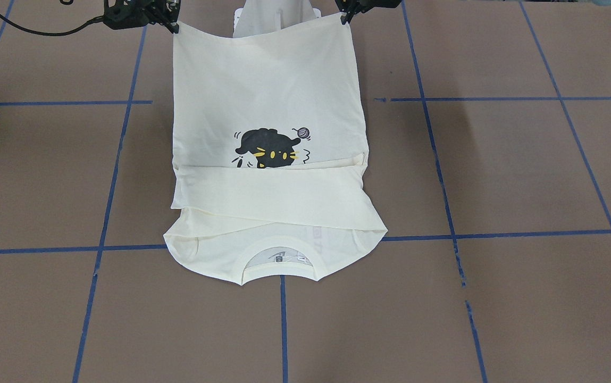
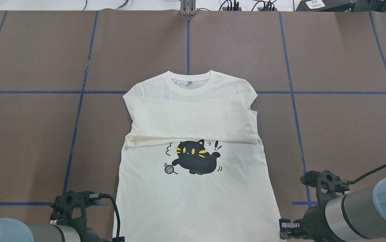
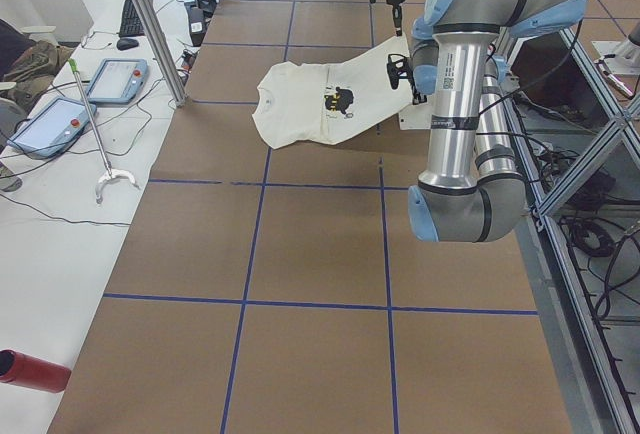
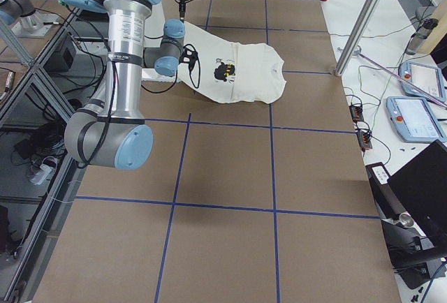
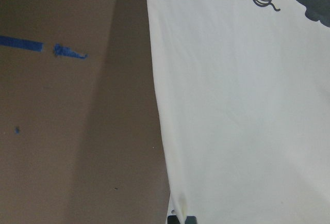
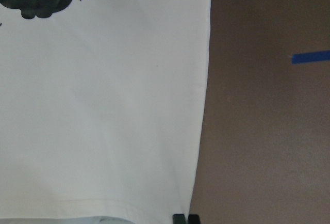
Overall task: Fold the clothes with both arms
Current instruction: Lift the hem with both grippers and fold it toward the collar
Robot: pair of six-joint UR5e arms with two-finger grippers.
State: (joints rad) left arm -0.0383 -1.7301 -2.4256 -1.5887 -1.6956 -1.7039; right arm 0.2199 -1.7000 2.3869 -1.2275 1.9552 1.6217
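Observation:
The cream-white T-shirt (image 1: pixel 268 85) lies print side up on the brown table, collar away from the robot. Both long sleeves are folded across the chest, just above the black cat print (image 2: pixel 194 158). My left gripper (image 1: pixel 345 17) is shut on one hem corner. My right gripper (image 1: pixel 175 26) is shut on the other. The hem end hangs lifted between them and slopes down to the table, as the exterior left view shows on the shirt (image 3: pixel 330 99). In each wrist view the fingertips (image 5: pixel 180 219) (image 6: pixel 185 218) pinch a corner of cloth at the bottom edge.
The white pedestal base (image 1: pixel 276 13) stands behind the lifted hem. Blue tape lines (image 2: pixel 75 127) grid the brown table. On a side table past the collar end lie teach pendants (image 3: pixel 115 79), next to a metal post (image 3: pixel 150 24) and a red cylinder (image 3: pixel 30 369).

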